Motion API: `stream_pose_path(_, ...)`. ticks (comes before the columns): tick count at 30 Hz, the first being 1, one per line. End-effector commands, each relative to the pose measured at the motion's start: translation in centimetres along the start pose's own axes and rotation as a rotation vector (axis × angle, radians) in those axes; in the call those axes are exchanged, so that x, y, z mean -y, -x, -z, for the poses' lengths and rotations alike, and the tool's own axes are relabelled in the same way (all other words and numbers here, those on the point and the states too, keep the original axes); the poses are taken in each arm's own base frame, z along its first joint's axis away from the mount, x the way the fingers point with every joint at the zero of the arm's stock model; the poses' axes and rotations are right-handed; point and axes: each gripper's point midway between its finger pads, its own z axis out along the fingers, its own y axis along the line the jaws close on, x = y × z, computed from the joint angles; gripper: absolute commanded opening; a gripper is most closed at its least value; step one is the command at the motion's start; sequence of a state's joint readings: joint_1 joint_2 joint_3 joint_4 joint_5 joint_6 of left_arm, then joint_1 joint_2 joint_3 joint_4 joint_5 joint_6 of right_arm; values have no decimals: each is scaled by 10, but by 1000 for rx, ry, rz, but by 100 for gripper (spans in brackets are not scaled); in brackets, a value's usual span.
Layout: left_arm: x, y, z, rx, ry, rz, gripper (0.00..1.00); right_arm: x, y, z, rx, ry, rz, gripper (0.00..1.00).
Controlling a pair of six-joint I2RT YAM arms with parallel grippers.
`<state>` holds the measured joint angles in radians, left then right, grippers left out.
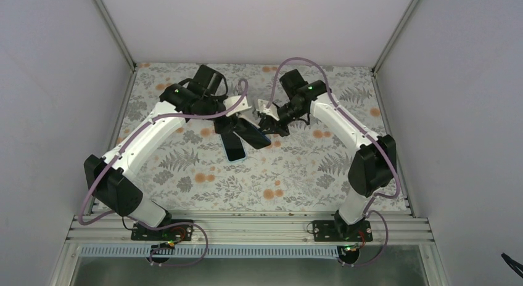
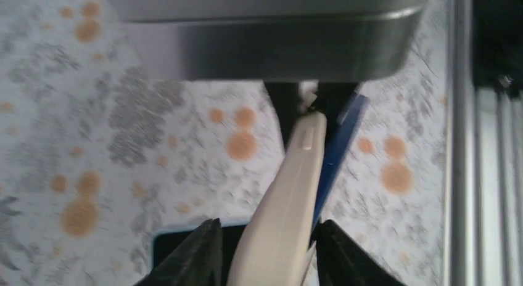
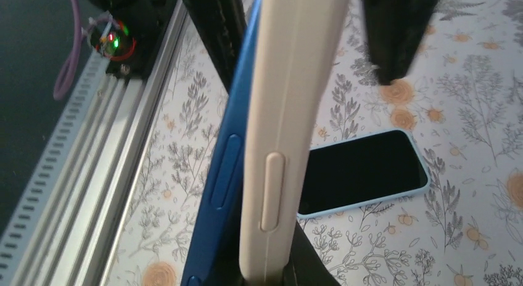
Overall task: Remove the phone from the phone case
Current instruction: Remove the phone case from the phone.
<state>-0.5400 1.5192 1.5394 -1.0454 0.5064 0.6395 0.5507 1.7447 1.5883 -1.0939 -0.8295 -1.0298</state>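
A cream phone case [image 3: 290, 113] and a blue phone [image 3: 225, 175] are held edge-on above the table, the phone peeled partly away from the case along one side. My right gripper [image 3: 265, 280] is shut on the case's lower end. My left gripper [image 2: 268, 255] straddles the other end of the case [image 2: 290, 193] and phone [image 2: 336, 150]. One finger touches the phone side; the other stands a little apart from the case. In the top view the pair shows as a dark slab [image 1: 254, 135] between the left gripper [image 1: 237, 116] and the right gripper [image 1: 266, 121].
A second phone with a black screen and light blue rim [image 3: 364, 169] lies flat on the floral table cover [image 1: 296, 175] just below the held one; it also shows in the top view [image 1: 234, 149]. An aluminium rail [image 3: 92, 175] runs along the table's near edge.
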Motion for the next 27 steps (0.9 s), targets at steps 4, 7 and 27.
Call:
stream_pose_path(4,-116,132,73,503,578,-254,59,-87,75,27,359,325,-62,3)
stream_pose_path(7,-114,131,72,506,564,-250,66,-83,73,31,364,312,-70,3)
stream_pose_path(27,-81,125,103,470,652,-326,100,81,30,106,443,-138,-487,3)
